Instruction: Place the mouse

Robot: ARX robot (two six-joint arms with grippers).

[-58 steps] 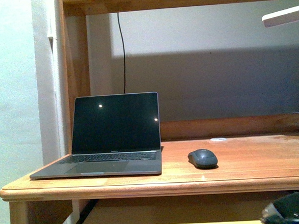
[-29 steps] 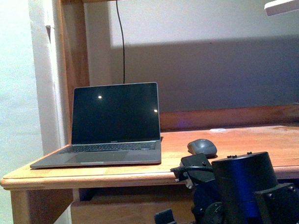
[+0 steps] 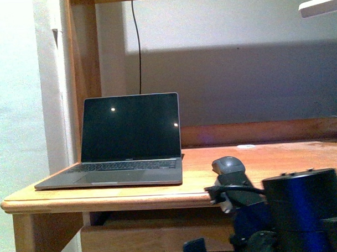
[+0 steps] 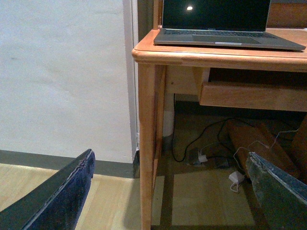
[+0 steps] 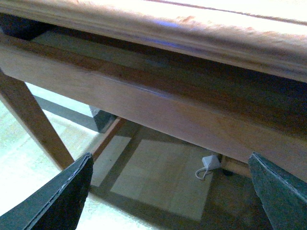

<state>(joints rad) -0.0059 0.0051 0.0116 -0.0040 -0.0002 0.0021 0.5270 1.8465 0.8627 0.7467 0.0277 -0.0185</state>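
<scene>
The dark grey mouse (image 3: 227, 164) lies on the wooden desk (image 3: 132, 197), right of the open laptop (image 3: 127, 141). Black parts of my right arm (image 3: 301, 210) rise in front of the desk edge and cover the mouse's lower edge. My right gripper (image 5: 170, 158) is open and empty, below the desk's front edge, facing the drawer front (image 5: 144, 100). My left gripper (image 4: 171, 158) is open and empty, low by the desk's left leg (image 4: 148, 143), with the laptop (image 4: 225, 28) above it. The mouse shows in neither wrist view.
A small flat white disc (image 3: 246, 146) lies at the back of the desk. A white lamp head (image 3: 319, 5) hangs at the top right. A black cable (image 3: 138, 44) runs down behind the laptop. Cables and a white adapter (image 4: 236, 178) lie on the floor under the desk.
My right arm has risen into the front view before the desk edge and then shifted right. The mouse and laptop have not moved on the desk.
</scene>
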